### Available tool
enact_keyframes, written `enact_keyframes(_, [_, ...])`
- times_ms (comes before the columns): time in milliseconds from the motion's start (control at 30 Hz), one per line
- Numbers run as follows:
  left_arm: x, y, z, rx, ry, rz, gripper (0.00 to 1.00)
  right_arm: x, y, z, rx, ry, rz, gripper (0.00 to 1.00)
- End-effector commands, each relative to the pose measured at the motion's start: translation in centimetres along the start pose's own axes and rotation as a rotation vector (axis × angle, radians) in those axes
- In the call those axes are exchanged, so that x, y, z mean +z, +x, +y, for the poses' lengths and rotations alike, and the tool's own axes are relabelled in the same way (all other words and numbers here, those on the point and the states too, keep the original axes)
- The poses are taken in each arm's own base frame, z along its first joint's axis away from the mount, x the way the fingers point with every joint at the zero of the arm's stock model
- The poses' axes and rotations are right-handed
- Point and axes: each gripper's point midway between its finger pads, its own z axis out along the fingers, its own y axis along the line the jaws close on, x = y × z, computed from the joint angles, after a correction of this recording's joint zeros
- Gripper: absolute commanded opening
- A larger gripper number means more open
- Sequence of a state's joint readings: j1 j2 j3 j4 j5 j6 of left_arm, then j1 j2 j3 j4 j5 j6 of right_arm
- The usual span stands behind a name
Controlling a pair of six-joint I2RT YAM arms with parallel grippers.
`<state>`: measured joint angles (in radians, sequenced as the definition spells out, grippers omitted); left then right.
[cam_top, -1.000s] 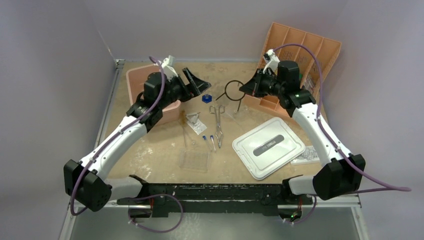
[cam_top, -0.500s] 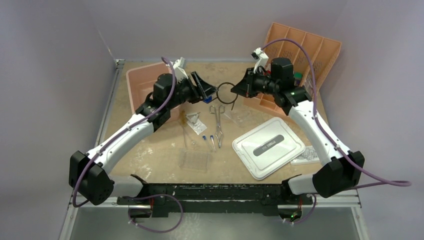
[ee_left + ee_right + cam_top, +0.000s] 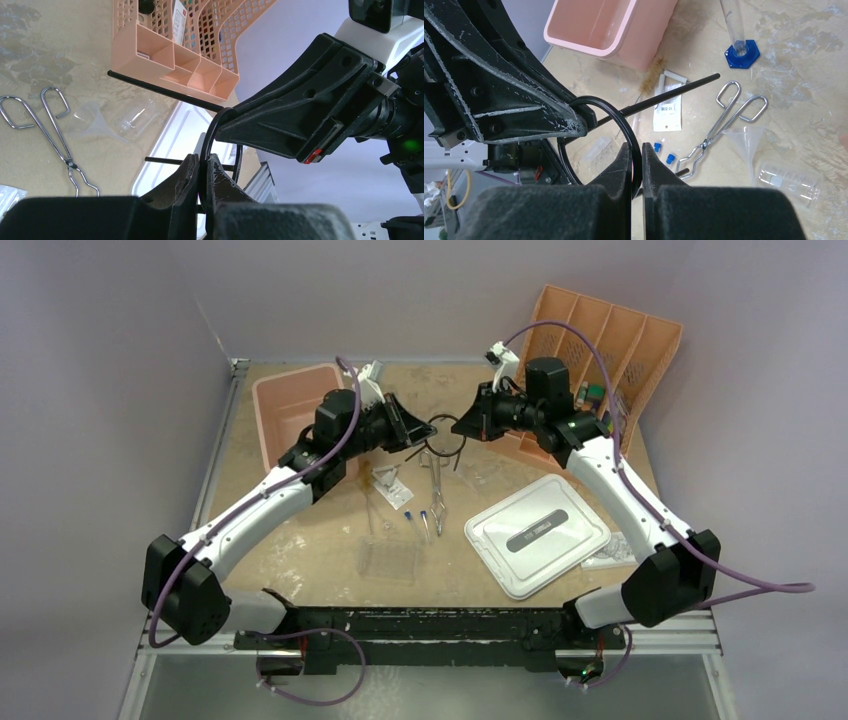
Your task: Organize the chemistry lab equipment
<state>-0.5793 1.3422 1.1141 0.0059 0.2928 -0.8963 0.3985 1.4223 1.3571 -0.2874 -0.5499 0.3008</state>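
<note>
black wire ring (image 3: 596, 98): lower arc hidden behind the right pincer (image 3: 636, 150).
blue-based glass piece (image 3: 740, 53): beyond the ring, tube cut off by the top edge.
blue-capped thin tubes (image 3: 657, 146): beside the ring, bodies hidden; seemingly two.
steel forceps (image 3: 70, 163): left of the ring, tips lost behind blur.

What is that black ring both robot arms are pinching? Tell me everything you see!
It is a thin black wire ring with long straight legs sticking out sideways. It looks like metal. It hangs in the air between the two arms. The left pincer is shut on one side of the ring, the right pincer on the other. Nothing else seems to touch it.
</note>
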Motion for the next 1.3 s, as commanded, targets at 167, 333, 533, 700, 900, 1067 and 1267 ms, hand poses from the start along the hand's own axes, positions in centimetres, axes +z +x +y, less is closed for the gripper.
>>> enact_keyframes(167, [-3.0, -2.8, -3.1, 0.134, 0.017, -0.069, 0.00, -1.8, -5.1, 2.9, -0.024, -0.037, -0.183, 0.61])
enact_keyframes(333, [-5.0, -6.3, -3.3, 0.120, -0.035, -0.114, 0.00, -4.0, -9.5, 4.0, 0.053, 0.023, -0.319, 0.78])
enact_keyframes(533, [-8.9, -12.9, -1.0, 0.099, -0.140, -0.224, 0.00, -5.5, -12.2, 3.8, 0.090, 0.089, -0.421, 0.79])
enact_keyframes(700, [-11.3, -18.4, 4.0, -0.005, -0.283, -0.370, 0.00, -5.8, -12.5, 2.9, 0.128, 0.137, -0.458, 0.78])
enact_keyframes(900, [-13.0, -21.5, 11.6, -0.093, -0.474, -0.487, 0.00, -5.1, -12.3, 2.0, 0.109, 0.164, -0.443, 0.77])
enact_keyframes(1067, [-12.2, -22.6, 16.8, -0.170, -0.491, -0.501, 0.00, -3.4, -12.2, 0.6, 0.043, 0.191, -0.403, 0.77])
enact_keyframes(1267, [-10.0, -23.1, 20.8, -0.216, -0.460, -0.469, 0.00, -2.1, -12.5, 0.2, -0.015, 0.173, -0.391, 0.77])
